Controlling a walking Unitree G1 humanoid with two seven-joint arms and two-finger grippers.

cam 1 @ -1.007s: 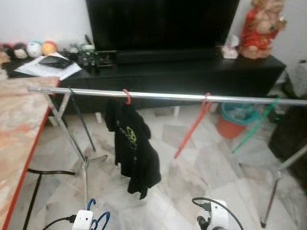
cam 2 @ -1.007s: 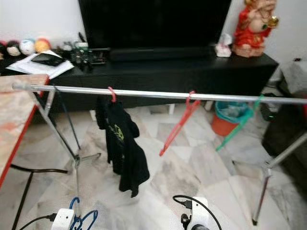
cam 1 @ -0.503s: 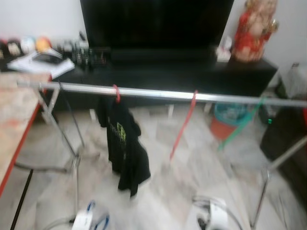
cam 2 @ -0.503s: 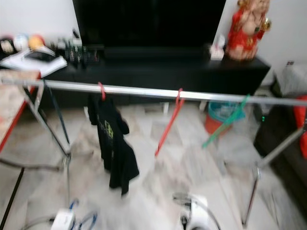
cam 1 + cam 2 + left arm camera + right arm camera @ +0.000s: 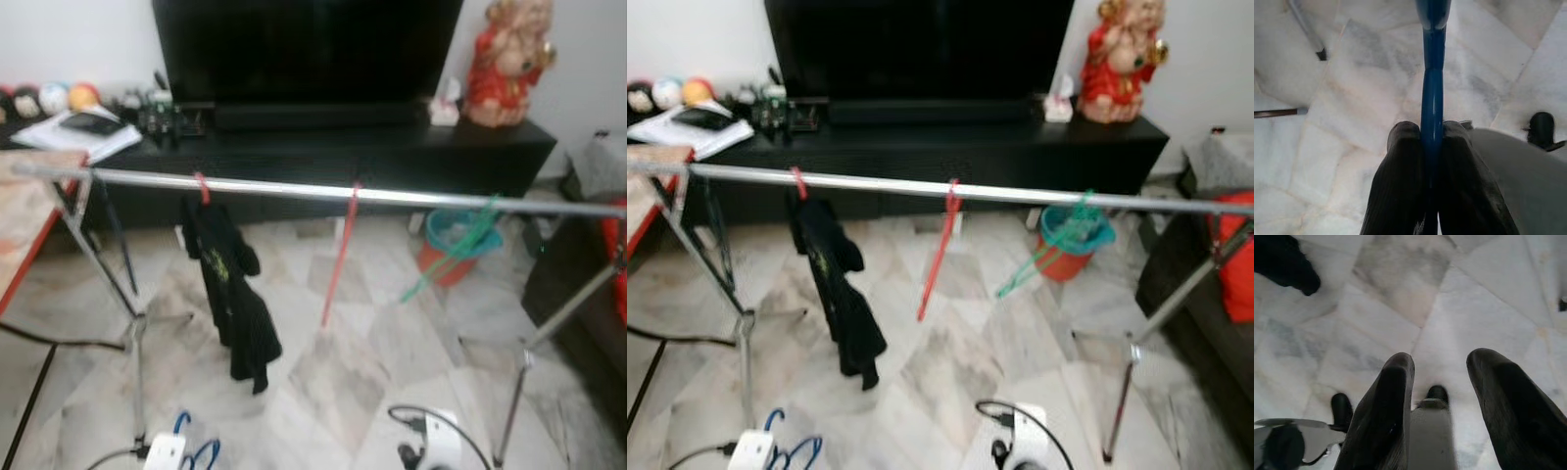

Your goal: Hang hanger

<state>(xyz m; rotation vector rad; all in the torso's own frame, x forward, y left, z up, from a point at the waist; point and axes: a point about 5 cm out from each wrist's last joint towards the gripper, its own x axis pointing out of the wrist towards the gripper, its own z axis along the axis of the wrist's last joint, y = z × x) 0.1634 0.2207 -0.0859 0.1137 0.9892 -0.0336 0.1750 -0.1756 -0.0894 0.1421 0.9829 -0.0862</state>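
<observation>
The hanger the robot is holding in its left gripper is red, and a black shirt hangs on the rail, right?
Not quite: the hanger clamped in the left gripper is blue, as the left wrist view shows. The black shirt does hang on the rail.

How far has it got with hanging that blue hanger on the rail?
Picked up, not yet hung. The left pincer is shut on the blue hanger, held high over the floor. The rail already carries a black shirt, a red hanger and a green hanger. Left to do: lift the blue one and hook it on. The right pincer hangs open.
</observation>
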